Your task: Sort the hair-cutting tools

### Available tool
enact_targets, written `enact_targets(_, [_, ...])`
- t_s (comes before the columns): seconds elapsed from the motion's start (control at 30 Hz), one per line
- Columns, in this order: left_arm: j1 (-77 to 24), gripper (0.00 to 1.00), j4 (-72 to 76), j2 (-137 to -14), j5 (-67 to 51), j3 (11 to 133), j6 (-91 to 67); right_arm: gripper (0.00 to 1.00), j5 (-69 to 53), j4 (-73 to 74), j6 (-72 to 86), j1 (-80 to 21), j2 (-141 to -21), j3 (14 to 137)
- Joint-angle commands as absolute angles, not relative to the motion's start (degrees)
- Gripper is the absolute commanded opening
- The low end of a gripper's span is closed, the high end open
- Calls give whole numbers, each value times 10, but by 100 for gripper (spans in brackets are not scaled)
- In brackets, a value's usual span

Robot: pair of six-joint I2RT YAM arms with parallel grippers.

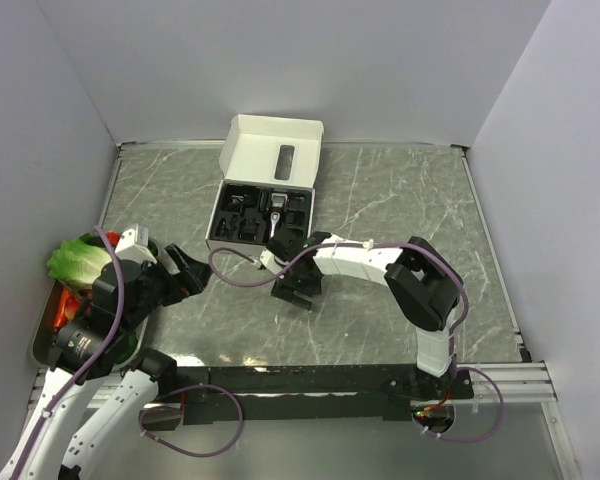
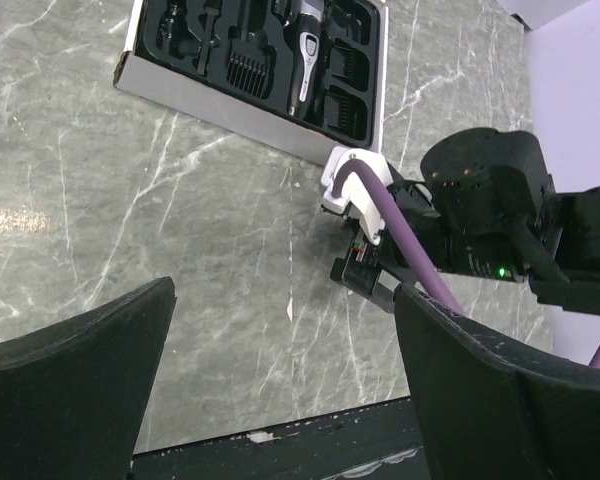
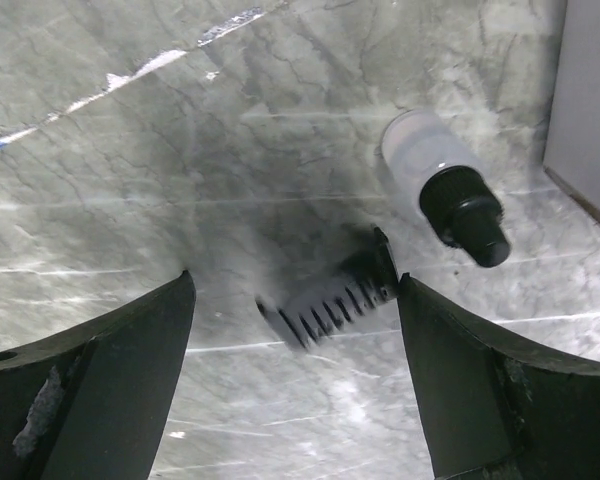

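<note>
The right gripper (image 1: 296, 294) hangs low over the desk (image 1: 400, 200) with its jaws wide; a black comb attachment (image 3: 332, 297) lies on the desk between them, touching neither (it shows slightly blurred); a small white bottle (image 3: 445, 195) with a black cap lies just beyond it. The left gripper (image 2: 280, 300) holds nothing, jaws wide too; the hair clipper (image 2: 305, 45) sits in the white box (image 2: 230, 105), among other combs (image 2: 248, 68).

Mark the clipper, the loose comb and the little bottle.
clipper (image 2: 305, 48): left wrist view, on its silver body.
comb (image 3: 335, 295): right wrist view, on its toothed middle.
bottle (image 3: 418, 150): right wrist view, on its white body.
</note>
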State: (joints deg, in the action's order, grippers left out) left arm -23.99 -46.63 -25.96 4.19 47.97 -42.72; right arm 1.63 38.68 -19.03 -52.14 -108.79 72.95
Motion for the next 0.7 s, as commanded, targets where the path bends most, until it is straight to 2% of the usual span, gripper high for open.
enact_targets(0.0, [-241,97,-465,-255,41,497,-421,89,4,417,-245,-502,-1116,733])
enact_targets(0.67, [-241,97,-463,-258,40,504,-430,84,-17,411,-251,-502,-1141,744])
